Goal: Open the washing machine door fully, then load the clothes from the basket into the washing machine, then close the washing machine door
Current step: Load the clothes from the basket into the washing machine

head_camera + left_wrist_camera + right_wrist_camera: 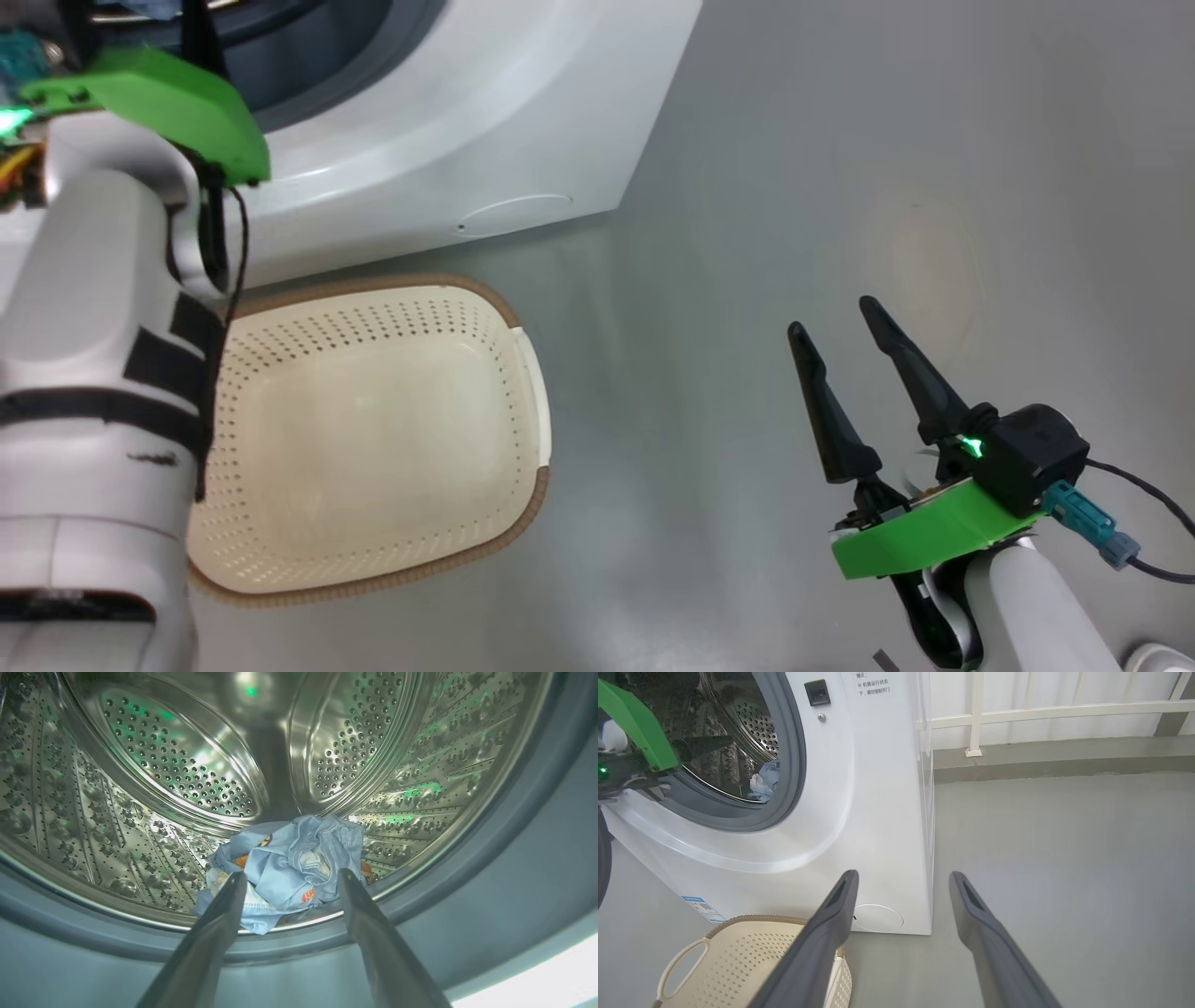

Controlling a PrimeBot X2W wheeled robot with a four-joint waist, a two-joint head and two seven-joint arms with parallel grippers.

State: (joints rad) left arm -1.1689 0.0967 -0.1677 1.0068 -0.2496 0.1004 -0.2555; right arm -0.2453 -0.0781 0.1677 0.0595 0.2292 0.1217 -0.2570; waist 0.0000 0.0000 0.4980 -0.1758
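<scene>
The washing machine stands with its mouth uncovered; the washing machine door is open, only its edge in view. The clothes, a light blue bundle with orange print, lie at the front lip of the steel drum, and appear again as the clothes. My left gripper is open at the drum's mouth, its fingers on either side of the bundle and holding nothing. The cream basket sits on the floor before the machine with nothing in it. To its right, above bare floor, my right gripper stands open and holds nothing.
My pale left forearm overhangs the basket's left side. A round flap and a blue label sit low on the machine's front. Open grey floor stretches right to a white railing.
</scene>
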